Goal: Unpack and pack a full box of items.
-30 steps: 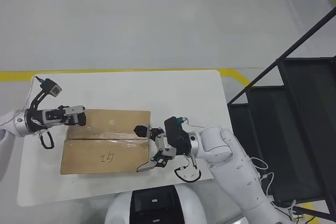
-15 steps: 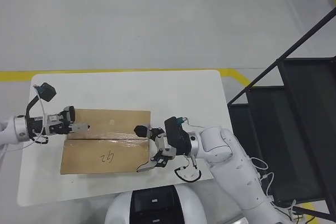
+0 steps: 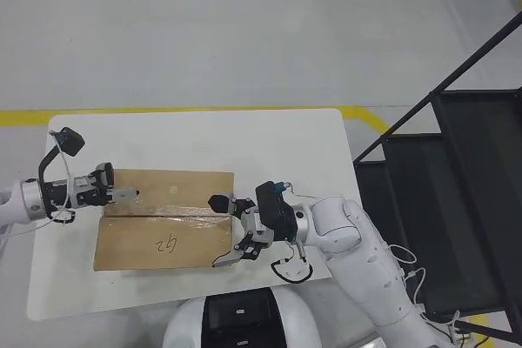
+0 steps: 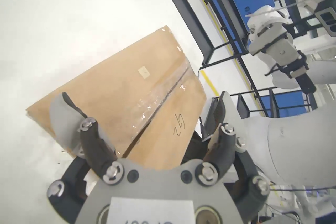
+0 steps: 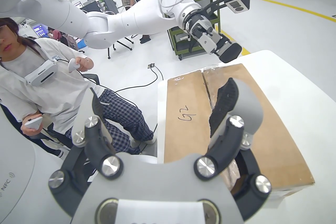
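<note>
The box [image 3: 187,187] is closed, hiding its contents; the right hand [image 5: 162,89] covers its near end.

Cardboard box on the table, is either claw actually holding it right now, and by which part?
Nothing is held. The left claw and right claw are both open at opposite ends of the cardboard box.

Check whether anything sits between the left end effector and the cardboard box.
Nothing visible does. The left end effector is open just above one end of the cardboard box, beside its taped seam, with no object in the gap. The right end effector is open at the opposite end, clear of that path.
</note>
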`<state>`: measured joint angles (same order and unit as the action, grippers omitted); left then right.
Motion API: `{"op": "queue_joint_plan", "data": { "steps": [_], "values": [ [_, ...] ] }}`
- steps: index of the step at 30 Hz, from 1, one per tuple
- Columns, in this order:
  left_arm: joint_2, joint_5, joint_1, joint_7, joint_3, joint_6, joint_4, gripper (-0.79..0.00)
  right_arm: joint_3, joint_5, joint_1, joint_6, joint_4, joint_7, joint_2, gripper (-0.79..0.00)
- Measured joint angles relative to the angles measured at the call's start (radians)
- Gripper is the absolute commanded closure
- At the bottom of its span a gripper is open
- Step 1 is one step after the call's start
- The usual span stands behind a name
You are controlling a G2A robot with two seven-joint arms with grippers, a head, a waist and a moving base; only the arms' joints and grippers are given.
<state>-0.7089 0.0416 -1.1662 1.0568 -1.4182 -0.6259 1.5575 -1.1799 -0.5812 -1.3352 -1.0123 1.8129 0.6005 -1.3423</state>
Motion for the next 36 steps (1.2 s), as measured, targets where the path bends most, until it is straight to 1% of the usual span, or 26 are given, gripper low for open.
{"op": "queue_joint_plan", "data": {
  "steps": [1, 2, 5, 7, 10, 11, 13, 16, 24, 26, 32, 36],
  "values": [
    [-0.001, -0.019, 0.001, -0.022, 0.0, -0.023, -0.004, -0.785, 0.0, 0.0, 0.0, 0.0, 0.0, 0.0, 0.0, -0.785],
    [-0.001, -0.043, 0.003, -0.037, -0.001, -0.067, -0.012, -0.785, 0.0, 0.0, 0.0, 0.0, 0.0, 0.0, 0.0, -0.785],
    [0.002, -0.122, 0.016, -0.045, 0.004, -0.18, -0.032, -0.785, 0.0, 0.0, 0.0, 0.0, 0.0, 0.0, 0.0, -0.785],
    [0.007, -0.185, 0.02, -0.076, 0.025, -0.221, -0.022, -0.785, 0.0, 0.0, 0.0, 0.0, 0.0, 0.0, 0.0, -0.785],
    [0.029, -0.298, 0.031, -0.157, 0.062, -0.296, -0.018, -0.785, 0.0, 0.0, 0.0, 0.0, 0.0, 0.0, 0.0, -0.785],
    [0.039, -0.336, 0.035, -0.193, 0.072, -0.332, -0.024, -0.785, 0.0, 0.0, 0.0, 0.0, 0.0, 0.0, 0.0, -0.785],
    [0.057, -0.385, 0.043, -0.24, 0.086, -0.378, -0.032, -0.785, 0.0, 0.0, 0.0, 0.0, 0.0, 0.0, 0.0, -0.785],
    [0.085, -0.423, 0.05, -0.251, 0.125, -0.388, -0.005, -0.785, 0.0, 0.0, 0.0, 0.0, 0.0, 0.0, 0.0, -0.785],
    [0.162, -0.347, 0.104, -0.249, 0.276, -0.386, 0.039, -0.785, 0.0, 0.0, 0.0, 0.0, 0.0, 0.0, 0.0, -0.785],
    [0.183, -0.335, 0.126, -0.249, 0.311, -0.386, 0.039, -0.785, 0.0, 0.0, 0.0, 0.0, 0.0, 0.0, 0.0, -0.785],
    [0.232, -0.301, 0.188, -0.249, 0.408, -0.386, 0.032, -0.785, 0.0, 0.0, 0.0, 0.0, 0.0, 0.0, 0.0, -0.785],
    [0.262, -0.252, 0.22, -0.249, 0.454, -0.386, 0.042, -0.785, 0.0, 0.0, 0.0, 0.0, 0.0, 0.0, 0.0, -0.785]
  ]
}}
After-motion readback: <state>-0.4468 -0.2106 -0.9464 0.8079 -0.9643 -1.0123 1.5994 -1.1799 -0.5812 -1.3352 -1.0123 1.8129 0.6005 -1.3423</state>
